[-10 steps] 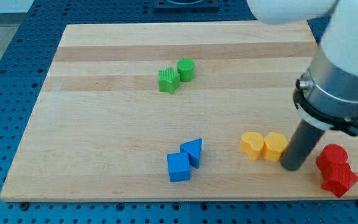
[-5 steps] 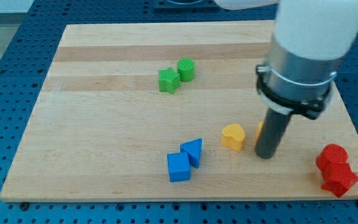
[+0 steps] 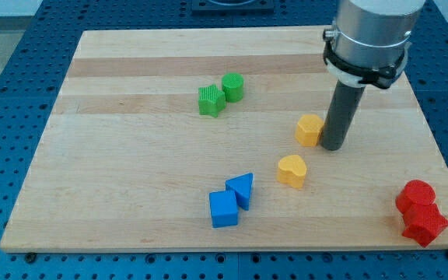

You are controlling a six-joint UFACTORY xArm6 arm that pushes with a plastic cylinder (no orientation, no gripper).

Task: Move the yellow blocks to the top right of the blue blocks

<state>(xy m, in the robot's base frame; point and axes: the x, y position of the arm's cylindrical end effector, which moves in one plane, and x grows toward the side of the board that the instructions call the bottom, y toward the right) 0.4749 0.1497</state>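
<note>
My tip [image 3: 333, 146], a bare rod end effector gripping nothing, touches the yellow hexagonal block [image 3: 309, 129] up-right of the blue blocks [image 3: 231, 199]; next, I'd nudge the yellow heart block [image 3: 292, 170] up to join it.

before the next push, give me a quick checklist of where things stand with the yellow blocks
1. Tip contact: my tip sits right beside the yellow hexagon-like block, on its right in the view; touching or nearly so: ok.
2. Yellow heart block up and right of the blue cube and blue triangle: ok.
3. Hexagon-like block further up and right of the blues: ok.
4. Yellow blocks together: apart, not ok.
5. Green blocks out of the way: ok.
6. Red blocks at the view's bottom right, away from the tip: ok.
</note>
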